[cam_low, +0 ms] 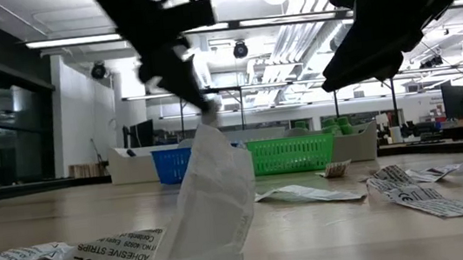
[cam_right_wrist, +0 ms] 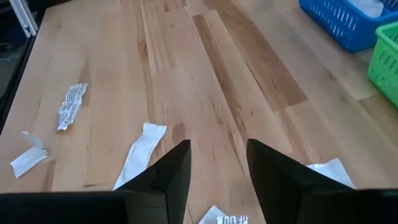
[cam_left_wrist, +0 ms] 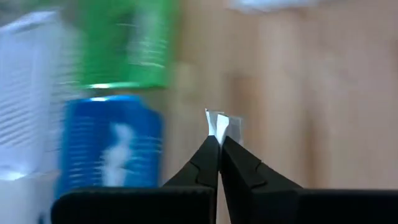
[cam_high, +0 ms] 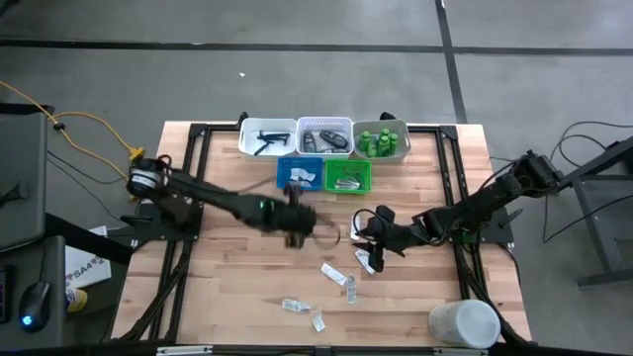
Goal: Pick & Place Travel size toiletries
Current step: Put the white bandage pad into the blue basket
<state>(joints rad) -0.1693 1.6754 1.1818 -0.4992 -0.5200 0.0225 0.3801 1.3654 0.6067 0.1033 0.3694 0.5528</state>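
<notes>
Table: wood top [cam_high: 227, 297], trays [cam_high: 326, 136] at its far edge, loose packets [cam_high: 331, 272] near you.
Left gripper [cam_left_wrist: 219, 142]: jaws pinched shut on a white packet [cam_left_wrist: 219, 124] — it hangs long-axis down in the low view.
Relation: blue tray [cam_left_wrist: 112, 146] lies just ahead of your jaws (green tray [cam_left_wrist: 127, 43] beside it).
Pose: left arm reaches mid-table.
Right gripper [cam_right_wrist: 217, 163]: half open, empty — above a packet [cam_right_wrist: 140, 152].

blurred blue tray [cam_left_wrist: 112, 149], green tray [cam_left_wrist: 127, 43] cropped
</notes>
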